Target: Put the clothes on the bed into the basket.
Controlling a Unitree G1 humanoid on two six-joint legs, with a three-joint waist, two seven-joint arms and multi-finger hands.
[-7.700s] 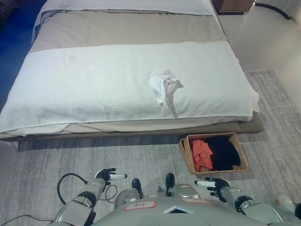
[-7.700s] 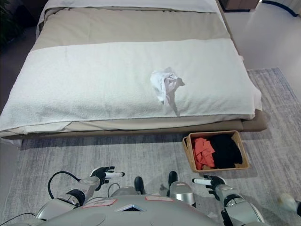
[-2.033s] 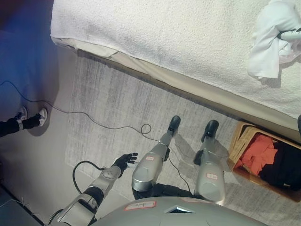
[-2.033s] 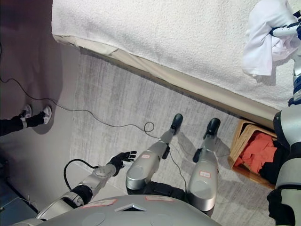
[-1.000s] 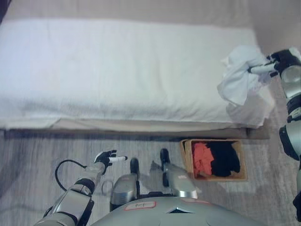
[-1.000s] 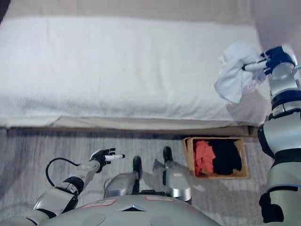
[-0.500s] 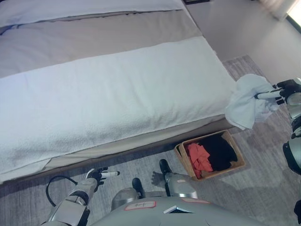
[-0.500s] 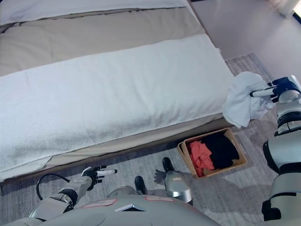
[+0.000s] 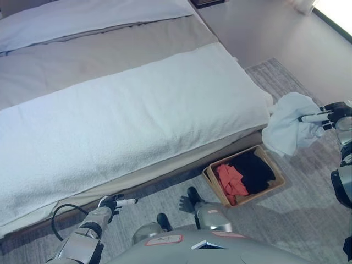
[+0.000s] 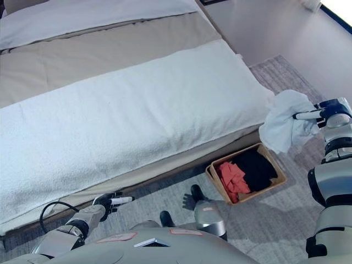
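Risk: white garment (image 10: 286, 127) hung at right edge of frame, off to upper right of basket (image 10: 276, 183), not above it. Release there would likely drop cloth on rug (image 10: 286, 231) or drape it over rim. Loose trailing folds could also snag bed (image 10: 137, 110) corner.

Right hand (image 10: 324, 113), far right mid-frame, was pinching garment, arm raised and extended. Left hand (image 9: 113, 203), lower left, low beside bed edge, fingers relaxed, holding nothing. Basket held orange and black clothes.
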